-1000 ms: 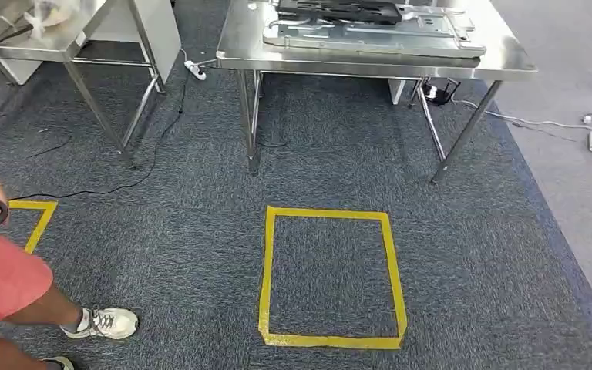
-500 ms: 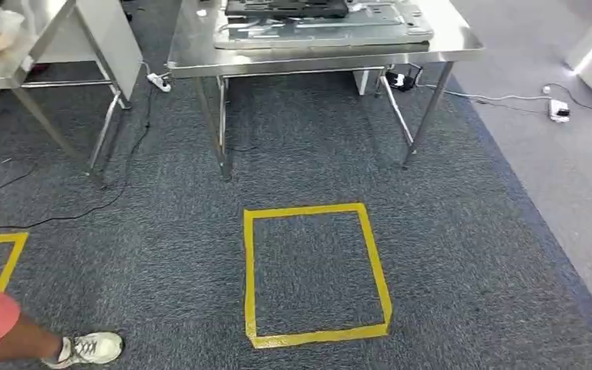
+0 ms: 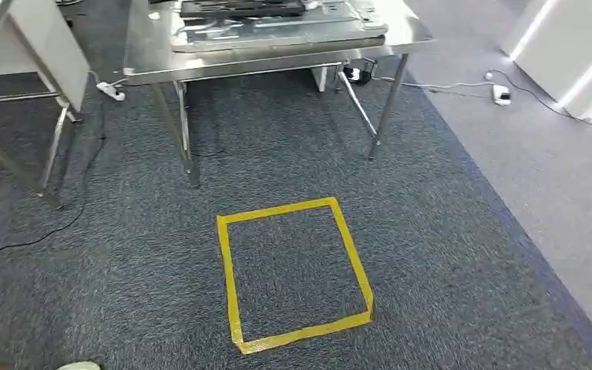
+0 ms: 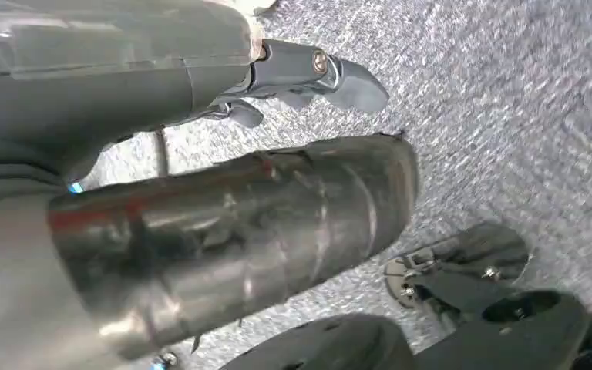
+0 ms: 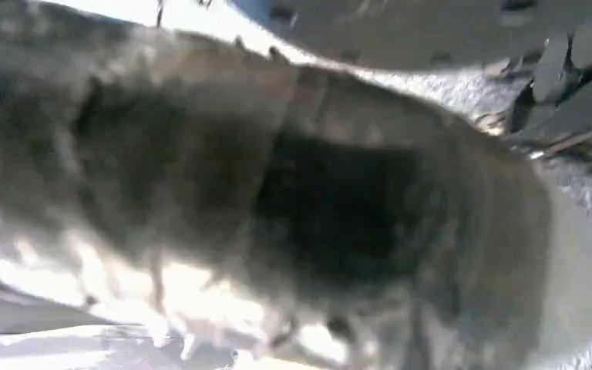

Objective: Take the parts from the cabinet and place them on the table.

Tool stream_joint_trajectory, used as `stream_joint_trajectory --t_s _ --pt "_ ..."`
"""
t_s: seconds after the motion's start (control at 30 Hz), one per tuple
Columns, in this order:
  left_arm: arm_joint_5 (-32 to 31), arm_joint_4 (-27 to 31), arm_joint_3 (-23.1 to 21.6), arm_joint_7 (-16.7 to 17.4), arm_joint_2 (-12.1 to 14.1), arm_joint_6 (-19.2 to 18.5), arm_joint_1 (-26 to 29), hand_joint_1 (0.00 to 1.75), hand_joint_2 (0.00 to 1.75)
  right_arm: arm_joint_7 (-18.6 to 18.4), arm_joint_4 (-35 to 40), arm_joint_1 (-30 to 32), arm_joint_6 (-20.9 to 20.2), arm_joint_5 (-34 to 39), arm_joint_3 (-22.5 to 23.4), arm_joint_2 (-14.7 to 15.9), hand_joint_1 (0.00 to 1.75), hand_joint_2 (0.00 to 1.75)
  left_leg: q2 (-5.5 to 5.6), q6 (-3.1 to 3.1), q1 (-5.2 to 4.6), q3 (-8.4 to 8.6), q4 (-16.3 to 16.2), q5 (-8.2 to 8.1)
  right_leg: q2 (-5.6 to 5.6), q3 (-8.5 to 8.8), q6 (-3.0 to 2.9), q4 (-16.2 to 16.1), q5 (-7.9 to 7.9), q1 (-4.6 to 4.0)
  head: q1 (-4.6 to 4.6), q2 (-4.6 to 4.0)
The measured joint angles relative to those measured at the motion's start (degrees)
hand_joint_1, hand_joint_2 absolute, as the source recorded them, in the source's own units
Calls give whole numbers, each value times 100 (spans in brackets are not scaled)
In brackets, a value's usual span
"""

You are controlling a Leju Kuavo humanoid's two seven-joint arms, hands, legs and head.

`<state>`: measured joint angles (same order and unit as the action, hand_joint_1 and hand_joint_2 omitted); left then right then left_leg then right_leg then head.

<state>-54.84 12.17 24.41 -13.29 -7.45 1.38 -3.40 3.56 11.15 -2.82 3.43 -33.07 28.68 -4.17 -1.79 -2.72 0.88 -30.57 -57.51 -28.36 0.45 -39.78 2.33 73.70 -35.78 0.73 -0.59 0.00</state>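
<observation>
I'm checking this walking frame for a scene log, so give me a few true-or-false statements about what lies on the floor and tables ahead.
1. A square of yellow tape is stuck to the dark carpet. True.
2. The steel table beyond the square is bare. False: flat metal plates lie on it, with a black part on top.
3. The table stands inside the taped square. False: it stands past the square's far side, apart from it.
4. A white power strip lies on the lighter grey floor at the right. True.
5. A black cable runs across the carpet at the left. True.
</observation>
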Motion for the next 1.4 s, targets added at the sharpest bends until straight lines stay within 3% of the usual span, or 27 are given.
stream_joint_trajectory --t_s 0.03,0.07,0.13,0.17,0.2,0.33,0.37,0.4,0.43,0.5,0.53,0.57,0.63,0.67,0.7,0.77,0.83,0.87,0.93,1.03,1.07,1.1,1.17,1.2,1.23,1.37,1.4 --pt "0 0 4 0 2 0 3 0 0 0 0 3 -2 0 2 -4 0 0 -74 4 -2 0 -3 -8 -15 -102 16 188 -2 13 -2 0" --pt "0 0 7 0 0 0 -2 0 0 0 0 5 0 0 2 -4 0 0 -136 8 -2 8 -5 -23 -33 -43 23 58 154 21 0 0" --pt "0 0 7 0 0 0 -10 0 0 0 0 19 0 0 2 -4 0 0 -237 34 -2 52 -6 -54 -113 410 -12 -815 639 15 2 0" --pt "0 0 7 0 0 0 -10 0 0 0 0 18 0 2 4 -4 0 0 -299 55 -3 86 -6 -74 -267 708 -58 -1361 865 -6 0 0" --pt "0 0 9 0 -4 -2 -7 0 0 0 0 6 0 2 4 -4 0 0 -348 81 -24 104 -7 -90 -447 803 -114 -1573 805 -69 -2 0" --pt "-2 0 17 -4 -7 -4 -52 0 0 0 0 16 0 2 7 -4 0 0 -537 203 -33 171 33 -118 -218 751 -206 -1614 848 -96 -4 0" --pt "-2 0 20 -4 -9 -4 -49 0 0 0 0 15 0 2 9 -4 0 0 -486 245 -24 161 9 -169 -152 836 -263 -1704 908 5 -2 0" --pt "-2 0 20 -9 -4 -4 -51 0 0 0 0 7 0 2 9 -9 0 0 -176 262 -14 100 -186 -323 -106 847 -279 -1738 921 -5 -11 0" --pt "-2 0 22 -9 -4 -4 -46 0 0 0 0 -2 0 2 9 -9 0 0 -9 261 -8 -78 -560 -552 -72 836 -308 -1734 932 -6 -13 0" --pt "-2 -2 28 -7 -2 -7 -23 0 0 0 0 -9 0 2 11 -9 0 0 124 271 -6 -525 -1489 -950 63 816 -316 -1717 927 -12 -11 0" --pt "-2 -2 28 -4 -4 -7 -3 0 0 0 0 -8 0 2 11 -9 0 0 129 277 -7 -664 -1748 -975 145 810 -318 -1701 925 -14 -11 0" --pt "-4 -2 28 -2 -4 -7 11 0 0 0 0 -5 0 2 11 -9 0 0 130 282 -5 -676 -1726 -857 230 807 -317 -1678 917 -14 -11 0" --pt "-2 -2 31 0 0 -7 5 0 0 0 0 0 -2 2 11 -11 0 0 170 275 7 -347 -929 -312 406 808 -280 -1619 886 -2 -11 0" --pt "-2 -2 33 0 2 -7 2 0 0 0 0 -1 0 2 11 -15 0 0 312 268 26 -115 -398 -43 483 801 -250 -1574 863 7 -13 0" --pt "-2 -7 39 0 2 -9 15 0 0 0 -2 3 0 2 11 -22 0 0 586 251 43 -22 -196 -127 533 769 -216 -1532 838 2 -9 0" --pt "0 -15 57 -2 2 -11 -1 0 0 0 0 -8 0 0 11 -20 0 0 490 221 12 -47 -165 -122 624 706 -141 -1481 827 -8 -9 0" --pt "-2 -15 63 0 2 -11 -28 0 0 0 -2 29 0 -2 13 -20 0 0 397 137 -23 -12 -151 -104 721 691 -54 -1527 860 27 -11 0" --pt "-7 -15 66 0 2 -11 -24 0 0 0 -2 35 2 -4 17 -17 0 0 317 78 29 -1 -94 -60 709 685 -45 -1494 844 35 -13 0" --pt "-20 -15 68 -9 2 -11 -22 0 0 0 -2 16 4 -20 26 -17 0 0 193 30 19 2 -82 -55 162 457 -3 -1008 533 -2 2 0" --pt "-26 -22 72 -2 2 -17 13 0 0 2 -2 1 4 -22 44 -24 0 0 -59 12 -13 0 -85 -82 -17 -139 40 144 60 11 2 0" --pt "-26 -22 72 0 2 -17 9 0 0 4 -2 3 2 -26 46 -26 0 0 -136 13 -20 7 -85 -92 -34 -155 36 163 144 13 0 0" --pt "-28 -22 72 0 2 -17 -1 0 0 4 -2 8 2 -28 48 -26 0 0 -190 16 -27 19 -85 -105 -47 -51 21 -34 302 10 2 0" --pt "-35 -22 74 -2 2 -17 -20 0 0 4 -2 21 4 -37 55 -24 0 0 -300 24 -42 72 -84 -138 -114 480 -60 -1021 803 -18 2 0" --pt "-35 -22 74 -4 -2 -17 -22 0 0 4 -2 16 9 -39 57 -24 0 0 -357 38 -44 100 -82 -158 -317 705 -124 -1490 891 -72 0 0" --pt "-35 -22 76 -4 -4 -17 -23 0 0 4 -2 1 7 -46 59 -24 0 0 -415 60 -64 126 -56 -164 -442 708 -183 -1462 850 -111 -4 0" --pt "-42 -26 81 -9 -11 -17 -71 0 0 20 -2 8 9 -77 94 -15 0 0 -617 186 -56 220 30 -165 -232 714 -274 -1600 907 -138 20 0" --pt "-44 -26 81 -9 -13 -17 -64 0 0 20 -2 8 7 -83 94 -17 0 0 -574 230 -60 247 57 -212 -170 823 -301 -1732 976 -41 11 0"
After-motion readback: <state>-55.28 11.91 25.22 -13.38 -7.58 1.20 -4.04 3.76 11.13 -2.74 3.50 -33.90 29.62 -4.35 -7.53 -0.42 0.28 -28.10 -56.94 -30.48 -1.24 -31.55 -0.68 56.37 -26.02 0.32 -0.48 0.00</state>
